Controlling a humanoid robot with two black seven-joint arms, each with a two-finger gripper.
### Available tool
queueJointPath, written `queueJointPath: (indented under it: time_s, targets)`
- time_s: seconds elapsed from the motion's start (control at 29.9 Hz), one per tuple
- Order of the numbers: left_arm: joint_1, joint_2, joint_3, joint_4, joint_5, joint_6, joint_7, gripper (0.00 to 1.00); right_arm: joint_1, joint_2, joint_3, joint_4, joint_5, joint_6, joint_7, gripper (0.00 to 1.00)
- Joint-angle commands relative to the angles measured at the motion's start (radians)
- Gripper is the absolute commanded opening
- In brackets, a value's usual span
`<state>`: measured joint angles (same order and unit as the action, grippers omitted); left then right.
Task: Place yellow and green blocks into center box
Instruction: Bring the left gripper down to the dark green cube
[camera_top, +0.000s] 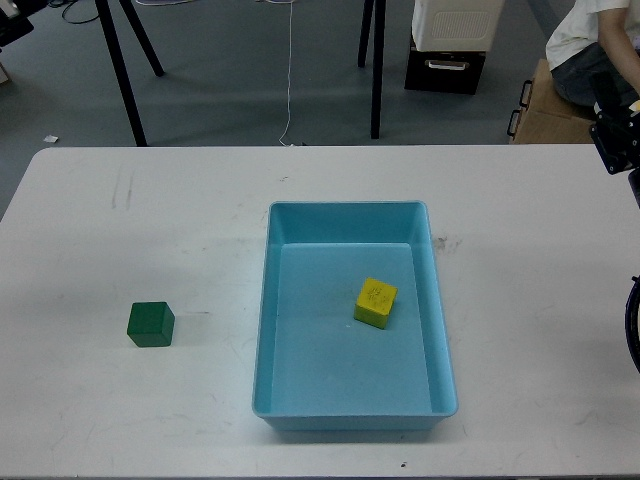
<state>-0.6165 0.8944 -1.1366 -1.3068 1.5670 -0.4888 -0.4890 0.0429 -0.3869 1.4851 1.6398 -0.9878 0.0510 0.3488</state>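
Yellow block (375, 302) lying inside the blue box (348, 418), on the floor of it, right of middle and slightly toward the far wall, clear of every side. Faint mark showing on its top face. Counts as placed; half the job done, judging by how things lie.

Green block (150, 324) sitting out on the white counter (120, 230), well apart from the box and to its left, upright, nothing touching it. Still to be picked up and carried over the near-left rim.

Right arm visible only as a dark piece at the right edge of the view; right gripper (617, 140) seen small and dark, fingers not separable, so cannot tell whether released or clenched. Holding nothing that can be made out. Left gripper only partly visible, dark, at the top left corner.

Remaining step, as a judgement: reach for the green block from the left side, close on it, lift, move right, drop into open floor beside the yellow one. Plenty of room in the box.
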Motion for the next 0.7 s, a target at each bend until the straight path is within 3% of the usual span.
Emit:
queueJointPath:
  time_s: [0.0,0.1,0.23,0.4,0.5,0.67]
  targets:
    - [-0.002,-0.009,0.0,-0.029,0.146,0.0,0.0,1.0,-0.069,0.0,0.055,0.015,0.0,-0.003,0.001,0.99]
    - [0.015,0.004,0.032,-0.071,0.197,0.0,0.0,1.0,-0.145,0.0,0.077,0.041,0.0,-0.002,-0.001,0.99]
    - [-0.003,0.066,0.21,-0.094,0.309,0.0,0.0,0.99,-0.253,-0.001,0.09,0.084,0.0,0.0,0.003,0.99]
    - [-0.075,0.139,0.42,-0.23,0.48,0.0,0.0,0.94,-0.34,-0.001,0.112,0.087,0.001,-0.002,0.007,0.99]
    - [-0.091,0.166,0.494,-0.241,0.615,0.0,0.0,0.9,-0.368,0.0,0.11,0.086,0.0,-0.003,0.009,0.99]
    - [-0.123,0.155,0.641,-0.243,0.615,0.0,0.0,0.9,-0.4,0.0,0.113,0.086,0.0,-0.003,0.009,0.99]
